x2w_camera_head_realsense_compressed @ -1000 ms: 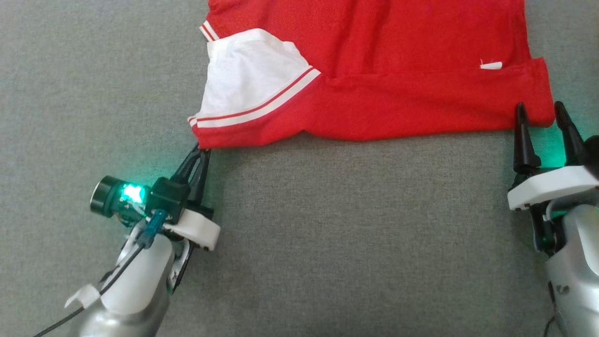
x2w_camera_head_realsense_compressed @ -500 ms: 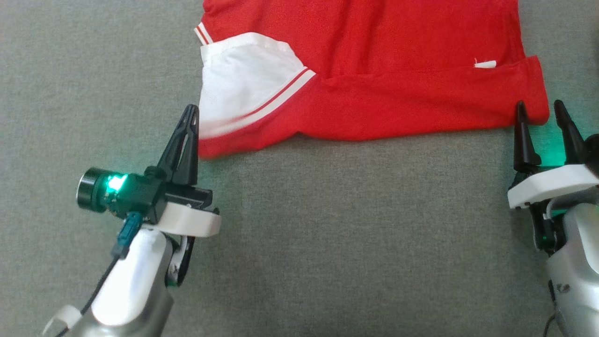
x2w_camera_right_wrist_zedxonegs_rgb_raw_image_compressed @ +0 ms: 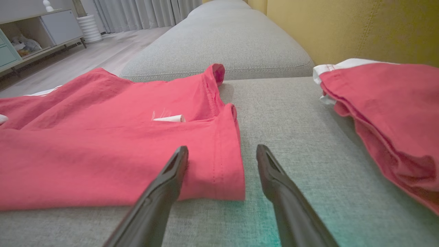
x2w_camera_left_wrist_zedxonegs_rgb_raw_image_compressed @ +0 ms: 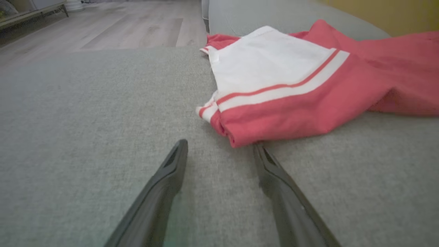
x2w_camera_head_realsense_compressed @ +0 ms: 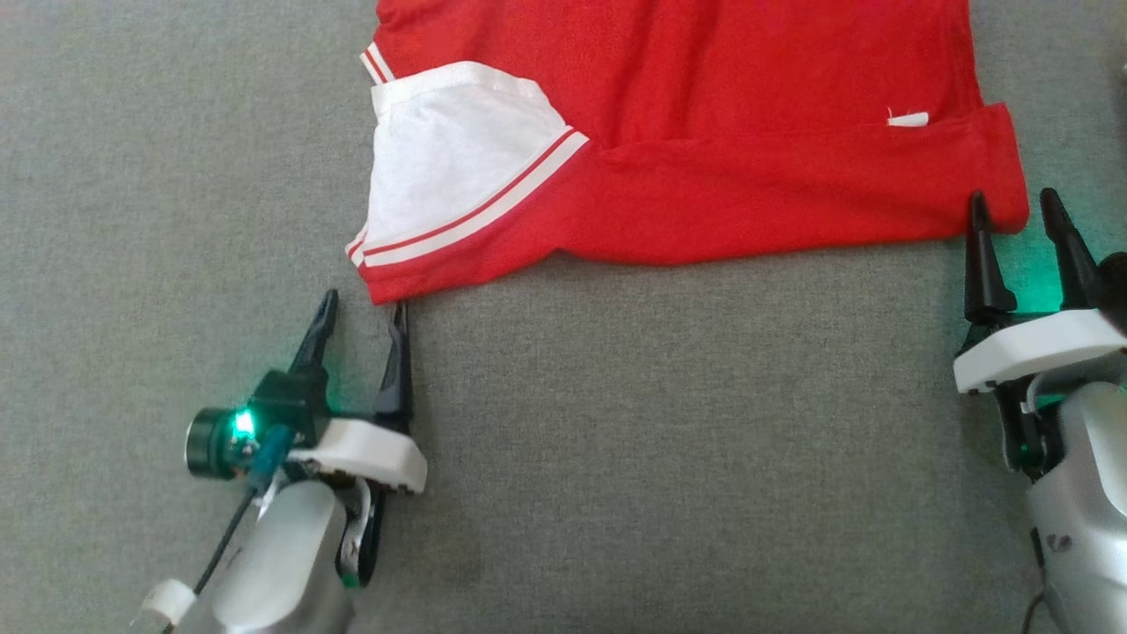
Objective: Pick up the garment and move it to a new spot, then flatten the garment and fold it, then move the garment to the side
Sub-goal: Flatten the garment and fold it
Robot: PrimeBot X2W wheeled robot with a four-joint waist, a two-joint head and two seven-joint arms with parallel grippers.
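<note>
The garment (x2w_camera_head_realsense_compressed: 704, 132) is red with a white striped panel (x2w_camera_head_realsense_compressed: 440, 158) and lies flat on the grey cushion (x2w_camera_head_realsense_compressed: 660, 440). My left gripper (x2w_camera_head_realsense_compressed: 364, 301) is open just short of the garment's near left corner, its right finger almost touching the hem. In the left wrist view that corner (x2w_camera_left_wrist_zedxonegs_rgb_raw_image_compressed: 236, 137) lies just beyond the open left gripper (x2w_camera_left_wrist_zedxonegs_rgb_raw_image_compressed: 220, 144). My right gripper (x2w_camera_head_realsense_compressed: 1012, 198) is open at the near right corner. The right wrist view has the right gripper (x2w_camera_right_wrist_zedxonegs_rgb_raw_image_compressed: 222, 148) straddling that corner of the garment (x2w_camera_right_wrist_zedxonegs_rgb_raw_image_compressed: 103, 154), holding nothing.
A second folded red garment (x2w_camera_right_wrist_zedxonegs_rgb_raw_image_compressed: 387, 113) lies to the right on the same cushion. A yellow backrest (x2w_camera_right_wrist_zedxonegs_rgb_raw_image_compressed: 343, 27) runs behind it. Another grey cushion (x2w_camera_right_wrist_zedxonegs_rgb_raw_image_compressed: 223, 44) adjoins beyond, with wooden floor (x2w_camera_left_wrist_zedxonegs_rgb_raw_image_compressed: 103, 31) and a low cabinet (x2w_camera_right_wrist_zedxonegs_rgb_raw_image_compressed: 27, 41) past the sofa's edge.
My left gripper was shut at the near left corner, swung up beside the white panel, then came back toward me and opened. The right gripper has stayed put.
</note>
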